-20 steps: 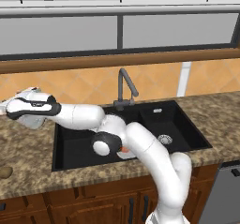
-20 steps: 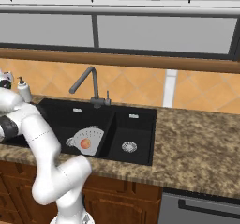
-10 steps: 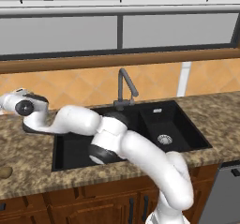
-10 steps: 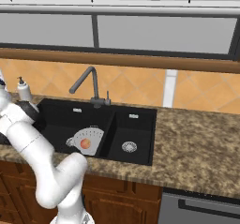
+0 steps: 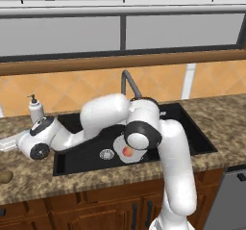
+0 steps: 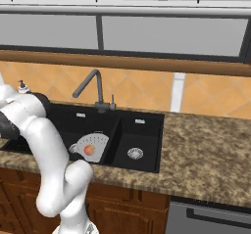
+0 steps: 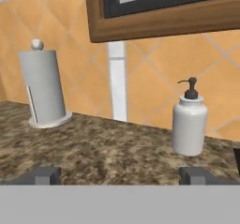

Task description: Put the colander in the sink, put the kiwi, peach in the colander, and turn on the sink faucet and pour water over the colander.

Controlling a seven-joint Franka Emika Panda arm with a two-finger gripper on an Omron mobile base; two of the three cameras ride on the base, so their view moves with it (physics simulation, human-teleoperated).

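Speckled brown granite counter (image 7: 103,148) under an orange tiled wall, a paper towel roll (image 7: 43,88) ahead of the claw to its left and a white soap pump bottle (image 7: 188,122) ahead to its right. The colander (image 6: 93,147) sits in the black sink (image 6: 142,139) with the peach (image 6: 89,150) inside, well off to the claw's right, and the kiwi (image 5: 5,177) lies on the counter just below it. The claw (image 7: 121,176) hangs over the granite left of the sink, jaws spread wide, gripping nothing.
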